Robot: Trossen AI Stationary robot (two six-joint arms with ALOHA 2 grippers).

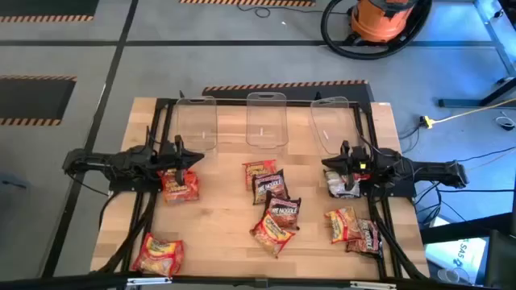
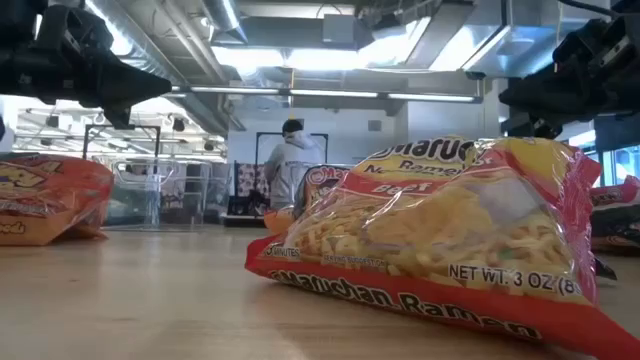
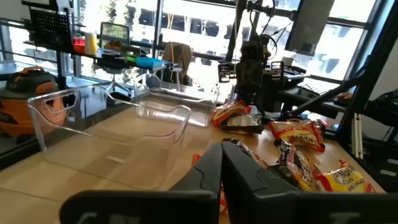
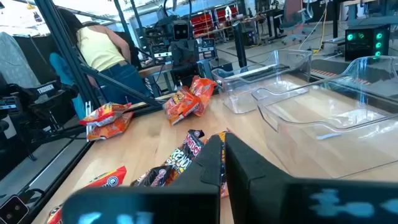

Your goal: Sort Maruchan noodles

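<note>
Counter (image 1: 218, 217): pale wood top carrying three clear bins (image 1: 267, 119) along the far edge and the scattered noodle packets; both arms reach in from its sides

Left arm: stretched in level from the counter's left side, wrist low, left gripper (image 1: 184, 158) pointing toward the middle; its fingers (image 3: 239, 174) are pressed together with nothing between them

Right arm: mirrored from the right side, right gripper (image 1: 337, 165) facing inward; fingers (image 4: 233, 158) likewise closed and empty

Maruchan noodles, centre cluster (image 1: 272, 205): several packets, some overlapping, between the two grippers and nearer the front edge than either; red-orange ones mixed with dark ones

Packet by left gripper (image 1: 179, 185): orange-red, lying just under and in front of the fingertips; whether it touches them cannot be told

Packet by right gripper (image 1: 343, 184): pale and dark, directly below that gripper

Front-left packet (image 1: 157, 254): well in front of and outside the left gripper, near the counter's corner

Right-side pair (image 1: 352, 229): beside the right arm's frame, toward the front

Handling, as judged: light, crinkly film over a brittle noodle block; slick and puffy, likely to slide or skid if pushed. A pinch across a short edge or the crimped end seal (image 2: 590, 200) should hold better than the flat face; hard squeezing may crack the contents

Next move, as judged: fingers must spread before any pickup
</note>
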